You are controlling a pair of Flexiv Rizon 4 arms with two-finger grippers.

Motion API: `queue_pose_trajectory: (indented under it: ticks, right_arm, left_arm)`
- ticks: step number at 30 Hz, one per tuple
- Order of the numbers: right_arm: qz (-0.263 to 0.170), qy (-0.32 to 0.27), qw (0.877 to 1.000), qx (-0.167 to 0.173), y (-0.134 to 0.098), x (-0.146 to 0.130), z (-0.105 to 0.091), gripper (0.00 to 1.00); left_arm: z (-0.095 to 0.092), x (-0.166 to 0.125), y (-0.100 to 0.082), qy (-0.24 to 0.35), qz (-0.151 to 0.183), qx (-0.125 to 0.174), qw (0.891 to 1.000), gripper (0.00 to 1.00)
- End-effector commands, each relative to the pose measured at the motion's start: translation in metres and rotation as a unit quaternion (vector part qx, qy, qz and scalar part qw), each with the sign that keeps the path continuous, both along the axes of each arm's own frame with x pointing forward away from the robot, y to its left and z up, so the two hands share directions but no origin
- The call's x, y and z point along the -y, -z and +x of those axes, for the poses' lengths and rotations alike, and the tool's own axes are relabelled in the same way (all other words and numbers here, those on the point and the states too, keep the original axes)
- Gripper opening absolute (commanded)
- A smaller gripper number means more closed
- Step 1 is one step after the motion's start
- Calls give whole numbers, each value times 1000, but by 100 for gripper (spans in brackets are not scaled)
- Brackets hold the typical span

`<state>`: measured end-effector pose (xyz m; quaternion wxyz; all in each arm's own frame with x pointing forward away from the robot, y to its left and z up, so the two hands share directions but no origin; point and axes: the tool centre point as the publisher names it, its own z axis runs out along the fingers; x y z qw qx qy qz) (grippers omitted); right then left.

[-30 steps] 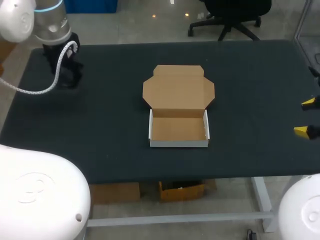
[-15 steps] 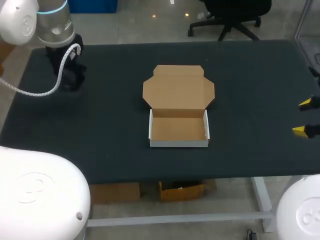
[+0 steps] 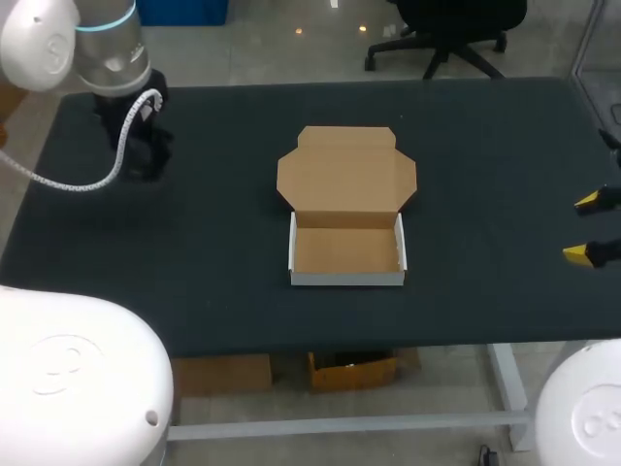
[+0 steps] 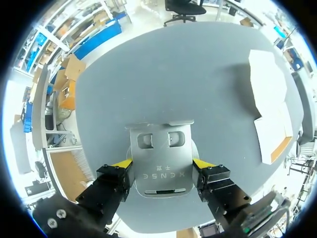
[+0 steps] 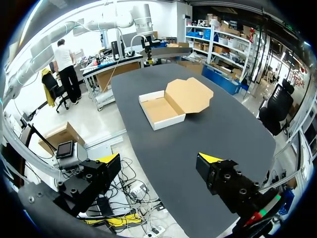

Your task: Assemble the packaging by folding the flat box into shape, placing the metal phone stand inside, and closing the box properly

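Observation:
The cardboard box stands folded in the middle of the table, white outside, its tray bare and its brown lid lying open behind it. At the far left corner my left gripper hangs well above the table. In the left wrist view my left gripper is shut on the grey metal phone stand, a fingertip against each side, and the box lies far off to one side. My right gripper stands open at the table's right edge. Seen from the right wrist, the box is well ahead of my right gripper.
The dark table carries only the box. A white cable loops from my left arm over the table's far left part.
My left arm has shifted a little to the right with the phone stand. The right gripper has crept slightly inward; the box has not moved.

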<state>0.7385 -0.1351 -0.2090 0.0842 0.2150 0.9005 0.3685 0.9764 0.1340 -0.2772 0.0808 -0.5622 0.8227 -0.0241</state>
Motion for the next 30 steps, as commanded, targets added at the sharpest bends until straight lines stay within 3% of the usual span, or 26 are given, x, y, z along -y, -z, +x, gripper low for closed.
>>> queue_pose_trajectory:
  ticks: [1, 15, 30]
  right_arm:
    - [1, -1, 1000, 1, -1, 1, -1, 100]
    - [1, -1, 1000, 1, -1, 1, -1, 100]
    - [1, -1, 1000, 1, -1, 1, -1, 100]
  left_arm:
    - [-6, 10, -3, 5, 4, 1, 1000, 0]
    - [-25, 39, -12, 37, -15, -6, 999, 0]
    - [-29, 80, -11, 52, -21, -7, 998, 0]
